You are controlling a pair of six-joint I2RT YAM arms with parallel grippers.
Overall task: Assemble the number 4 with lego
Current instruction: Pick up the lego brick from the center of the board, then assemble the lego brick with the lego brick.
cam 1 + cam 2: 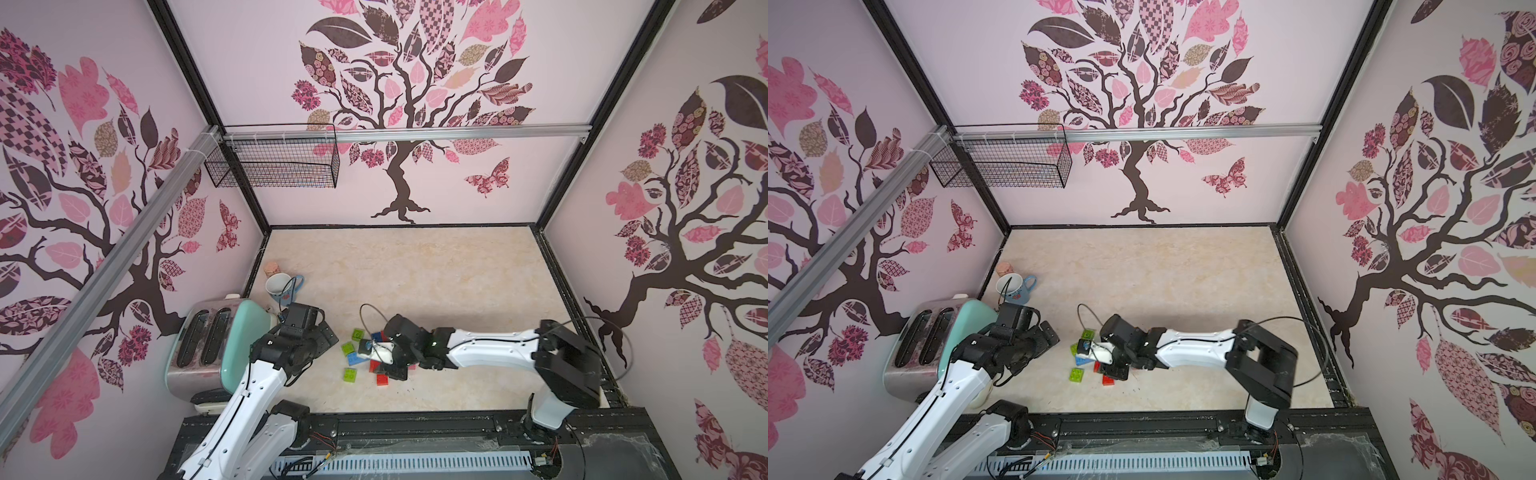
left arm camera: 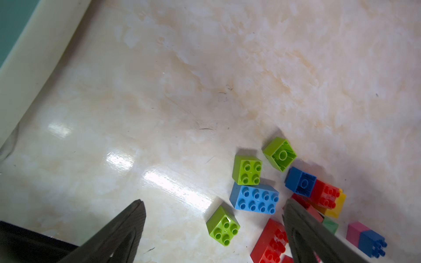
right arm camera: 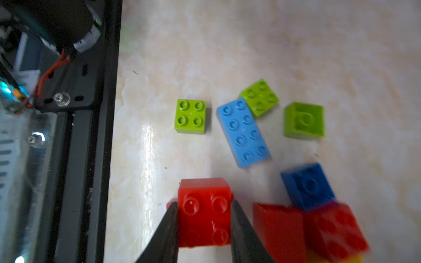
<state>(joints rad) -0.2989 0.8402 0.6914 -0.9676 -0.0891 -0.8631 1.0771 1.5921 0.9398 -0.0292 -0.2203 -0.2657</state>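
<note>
In the right wrist view the right tool [image 3: 204, 202] is clamped on a square red brick [image 3: 204, 189] at the lower centre of the frame, one black finger against each side. A long light-blue brick [image 3: 242, 132] and three lime bricks [image 3: 191, 116] lie loose above it. The left tool [image 2: 214, 201] stands wide apart at the bottom of its wrist view, near the lego [image 1: 355, 358], which sits bunched on the worktop [image 1: 415, 270] at the lower centre of both top views.
</note>
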